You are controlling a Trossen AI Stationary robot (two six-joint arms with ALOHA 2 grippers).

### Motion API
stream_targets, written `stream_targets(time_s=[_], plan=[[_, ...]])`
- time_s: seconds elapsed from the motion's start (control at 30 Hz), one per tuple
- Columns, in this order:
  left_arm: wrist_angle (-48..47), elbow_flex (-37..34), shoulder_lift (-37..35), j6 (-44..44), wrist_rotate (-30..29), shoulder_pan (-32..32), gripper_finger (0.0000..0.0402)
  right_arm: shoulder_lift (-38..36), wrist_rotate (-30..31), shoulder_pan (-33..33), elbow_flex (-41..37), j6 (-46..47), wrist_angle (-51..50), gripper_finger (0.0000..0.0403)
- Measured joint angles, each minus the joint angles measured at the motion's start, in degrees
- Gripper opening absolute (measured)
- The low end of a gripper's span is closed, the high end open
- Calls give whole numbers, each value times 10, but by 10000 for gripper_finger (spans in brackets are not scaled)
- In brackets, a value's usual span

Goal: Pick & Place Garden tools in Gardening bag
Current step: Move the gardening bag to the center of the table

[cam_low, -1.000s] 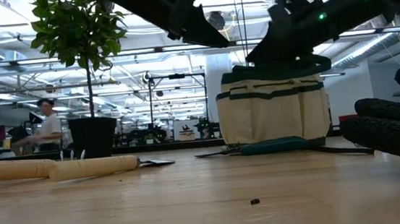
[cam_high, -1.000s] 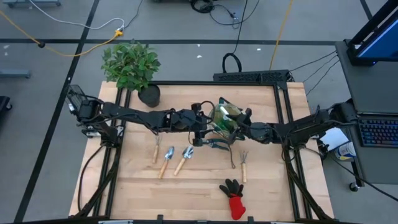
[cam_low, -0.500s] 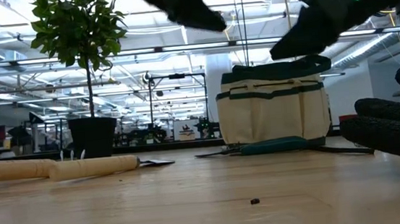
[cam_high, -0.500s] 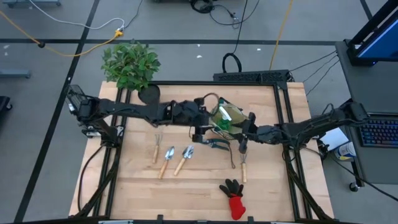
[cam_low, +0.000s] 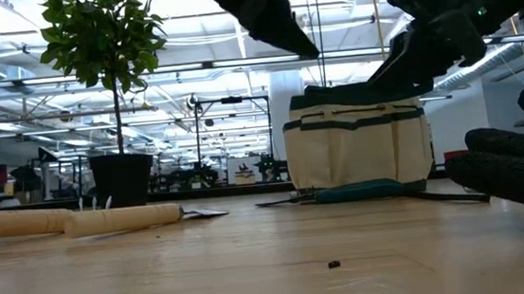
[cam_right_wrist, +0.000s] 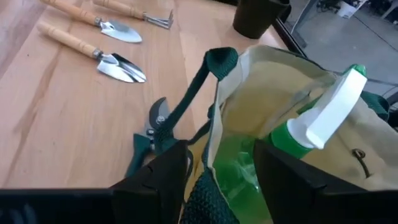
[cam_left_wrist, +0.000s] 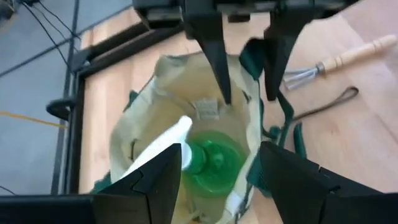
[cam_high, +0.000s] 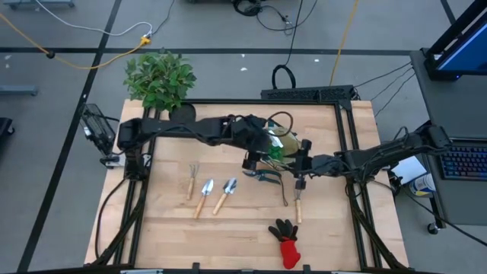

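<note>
While both arms reached over the middle of the table, the bag stood upright near the far centre, its mouth open upward. Inside it sat a green spray bottle with a white trigger head, leaning against the tan lining. The left gripper hung over the bag's left edge, its fingers spread apart with nothing between them, looking down into the bag. The right gripper hovered at the bag's right side, its fingers likewise apart and empty, with the bag's green strap rising just ahead of them.

Dark-handled shears lay on the wood just in front of the bag, touching or nearly touching its base; in the low view they showed as a green-handled shape at the bag's foot. A small fork with a wooden handle lay right of the shears, below the right gripper. Further left, well apart from the bag, three more wooden-handled tools lay side by side: a fork and two trowels. A black-and-red glove rested near the front edge. A potted plant stood at the far left corner.
</note>
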Motion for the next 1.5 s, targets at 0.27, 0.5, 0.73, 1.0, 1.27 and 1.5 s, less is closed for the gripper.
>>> stream_targets(time_s=[0.27,0.5,0.73,1.0,1.27,1.5], plan=[[23,0,19,81,20,9,225,0,0,-1,0,1,-30,85],[22,1,19,51,46,21,225,0,-111,-1,0,-31,-26,7],[12,1,18,73,125,8,225,0,-202,0,0,-104,3,4],[-37,0,18,82,154,-6,225,0,-251,0,0,-154,18,2],[-40,0,18,88,152,-5,225,0,-314,0,0,-177,33,1],[-67,0,18,75,152,-5,225,0,-295,0,0,-199,40,1]])
